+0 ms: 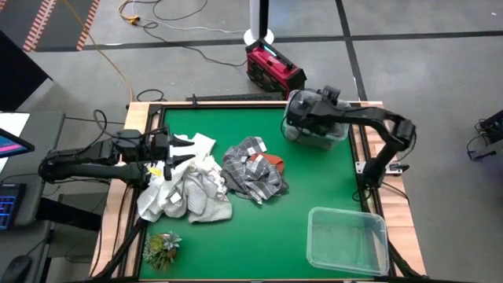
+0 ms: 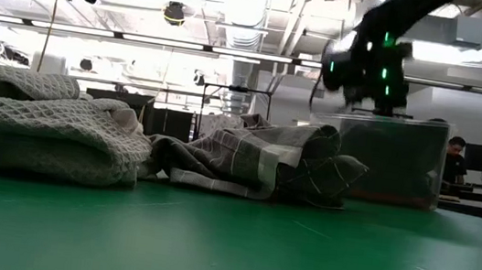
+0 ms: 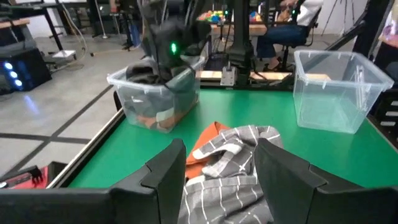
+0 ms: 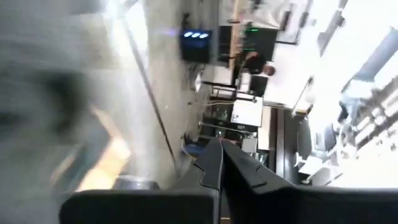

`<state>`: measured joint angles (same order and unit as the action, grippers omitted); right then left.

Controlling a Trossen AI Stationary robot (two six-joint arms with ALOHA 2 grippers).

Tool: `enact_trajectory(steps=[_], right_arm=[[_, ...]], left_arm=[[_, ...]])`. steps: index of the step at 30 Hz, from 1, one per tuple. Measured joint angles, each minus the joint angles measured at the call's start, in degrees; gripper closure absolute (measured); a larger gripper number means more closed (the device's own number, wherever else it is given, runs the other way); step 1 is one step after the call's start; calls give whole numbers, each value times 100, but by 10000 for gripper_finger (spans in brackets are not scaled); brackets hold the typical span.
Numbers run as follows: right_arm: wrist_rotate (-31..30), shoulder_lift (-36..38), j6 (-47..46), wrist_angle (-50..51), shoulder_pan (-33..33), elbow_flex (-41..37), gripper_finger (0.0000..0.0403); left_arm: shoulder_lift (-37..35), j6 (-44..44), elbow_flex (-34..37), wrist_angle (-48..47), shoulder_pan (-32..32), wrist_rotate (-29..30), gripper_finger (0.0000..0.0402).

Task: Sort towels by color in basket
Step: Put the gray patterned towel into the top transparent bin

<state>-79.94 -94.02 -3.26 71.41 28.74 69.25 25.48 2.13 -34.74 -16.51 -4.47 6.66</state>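
Grey-checked towels point(image 1: 251, 173) lie bunched mid-table on a rust-orange towel point(image 1: 273, 161), which peeks out at their far right. White and pale grey towels point(image 1: 185, 192) lie piled at the left. My left gripper point(image 3: 221, 165) hovers open above that pile, pointing at the checked towels point(image 3: 230, 168), with nothing between its fingers. My right gripper point(image 2: 368, 72) hangs shut and empty just above the far clear bin point(image 1: 318, 134), which holds dark cloth point(image 3: 146, 71).
A second clear bin point(image 1: 347, 240) stands at the near right corner. A small green leafy tuft point(image 1: 163, 245) lies near the near left corner. Bare green table stretches between the towels and the near edge. A red case point(image 1: 273, 69) sits on the floor beyond the far edge.
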Motion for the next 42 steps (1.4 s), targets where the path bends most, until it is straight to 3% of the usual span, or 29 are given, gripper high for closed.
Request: enact_trajectory(steps=[5,10,15,21,25,37,42], right_arm=[[189,688,300,82,-106,821,351],[1869,1100,263,-212,-478,1308,313],[3568,1285,-79,-1069,-1288,1308,250],[5022,812,33,-2303,-2619,1034,172],[5836,273,159,-3151,-3267,831,145],[6366,-1404,485,-4030,-3620,829,141],[6585,-1739,644,-4417,-3612,837,187]], left_arm=[[0,-26,0,-50,-2,0,221],[1,-180,0,-204,0,0,221],[0,-227,0,-223,0,-52,221],[0,-239,0,-330,-2,-120,221],[0,-283,0,-370,-1,-129,221],[1,-435,0,-337,-2,-190,221],[2,-433,0,-339,0,-190,221]])
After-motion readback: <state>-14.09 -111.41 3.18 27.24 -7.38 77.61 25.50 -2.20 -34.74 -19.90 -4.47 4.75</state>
